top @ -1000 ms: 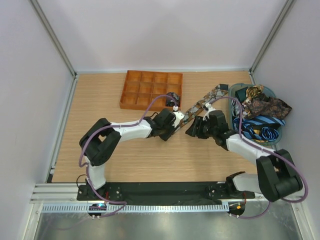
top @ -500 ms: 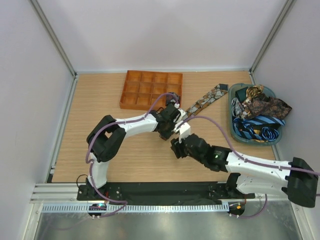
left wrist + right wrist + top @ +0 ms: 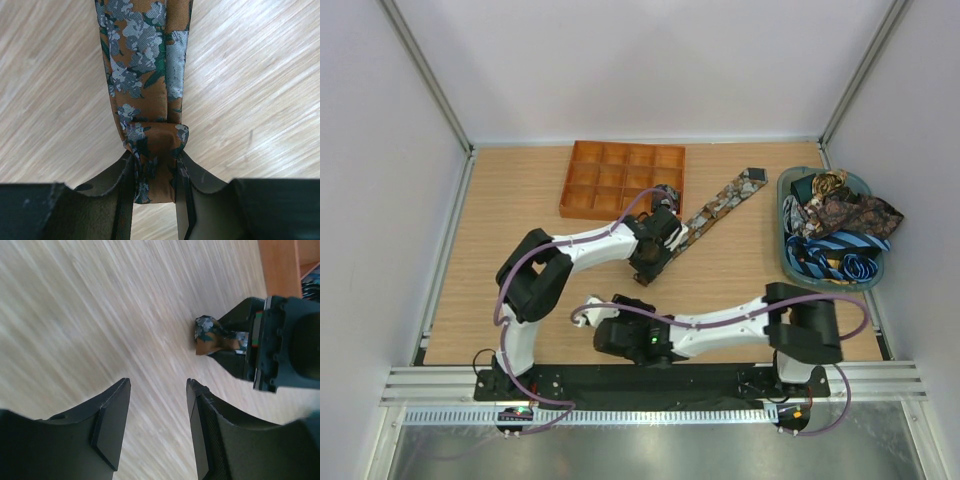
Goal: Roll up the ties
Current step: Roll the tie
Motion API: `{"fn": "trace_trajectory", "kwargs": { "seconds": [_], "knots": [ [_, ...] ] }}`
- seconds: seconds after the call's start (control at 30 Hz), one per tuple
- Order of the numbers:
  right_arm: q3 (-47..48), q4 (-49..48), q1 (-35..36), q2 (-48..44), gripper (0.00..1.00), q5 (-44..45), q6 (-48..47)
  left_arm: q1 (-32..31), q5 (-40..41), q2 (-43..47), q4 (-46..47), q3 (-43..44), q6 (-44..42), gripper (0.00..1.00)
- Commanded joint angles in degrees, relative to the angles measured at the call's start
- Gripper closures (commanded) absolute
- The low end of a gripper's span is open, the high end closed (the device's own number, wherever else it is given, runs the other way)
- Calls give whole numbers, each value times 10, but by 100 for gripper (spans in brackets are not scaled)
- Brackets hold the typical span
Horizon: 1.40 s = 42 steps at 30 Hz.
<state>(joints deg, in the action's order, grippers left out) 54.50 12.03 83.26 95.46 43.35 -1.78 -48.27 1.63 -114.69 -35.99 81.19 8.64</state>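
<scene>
Tie (image 3: 718,205): floral. It lies flat on the table (image 3: 510,200), running diagonally from the left gripper (image 3: 656,250) up and right toward the basket (image 3: 783,225). The far end is near the basket, not touching it. The near end is just beside the front right corner of the tray (image 3: 590,214).

Left gripper: clenched on the tie's near end. The left wrist view shows that end folded back on itself once into a small loop, pinched between the two fingers (image 3: 122,185). Reads as the first turn of a roll.

Right gripper (image 3: 157,390): released, nothing between the fingers. It sits low over bare wood near the front edge, close to the tie.

The basket holds more ties (image 3: 835,252), blue striped and paisley, tangled and unrolled.

Handling (judgement):
- Light, limp woven fabric with a smooth face, probably slippery.
- No stiffness along its length, so a coil will not hold unaided and the loop likely opens if let go.
- Not fragile, but it skews and creases easily.
- Best hold is across the full width at the folded end, as now. Pinching one edge would make the roll cone.
- The free length wants to lie straight, lightly pressed by the right gripper further up the strip while the left turns the coil.
- Risk: the fabric slides out of the pinch mid-turn.
</scene>
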Motion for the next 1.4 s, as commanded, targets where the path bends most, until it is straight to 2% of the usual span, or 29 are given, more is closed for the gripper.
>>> {"fn": "trace_trajectory", "kwargs": {
  "seconds": [0.0, 0.13, 0.37, 0.93, 1.03, 1.13, 1.2, 1.23, 1.27, 1.37],
  "knots": [
    [77, 74, 3, 61, 44, 90, -30, 3, -37, -32, -87, -4, 9, 95],
    [156, 127, -3, 153, 44, 117, -47, 3, -40, -35, -101, 3, 8, 96],
    [231, 171, -32, 245, 43, 143, -63, 3, -58, -47, -131, 22, 5, 96],
    [235, 158, -77, 294, 37, 133, -75, 3, -64, -43, -163, 44, 5, 97],
    [234, 158, -81, 303, 45, 125, -72, 4, -63, -40, -167, 48, 5, 97],
    [236, 169, -83, 308, 60, 124, -65, 4, -59, -34, -167, 48, 5, 96],
    [237, 176, -83, 306, 67, 108, -53, 4, -54, -30, -162, 47, 7, 92],
    [237, 178, -83, 302, 69, 102, -50, 4, -51, -26, -161, 47, 7, 76],
    [238, 178, -82, 297, 69, 97, -43, 4, -48, -21, -157, 46, 7, 66],
    [235, 183, -79, 280, 70, 82, -38, 4, -36, 4, -143, 42, 7, 57]
  ]
}}
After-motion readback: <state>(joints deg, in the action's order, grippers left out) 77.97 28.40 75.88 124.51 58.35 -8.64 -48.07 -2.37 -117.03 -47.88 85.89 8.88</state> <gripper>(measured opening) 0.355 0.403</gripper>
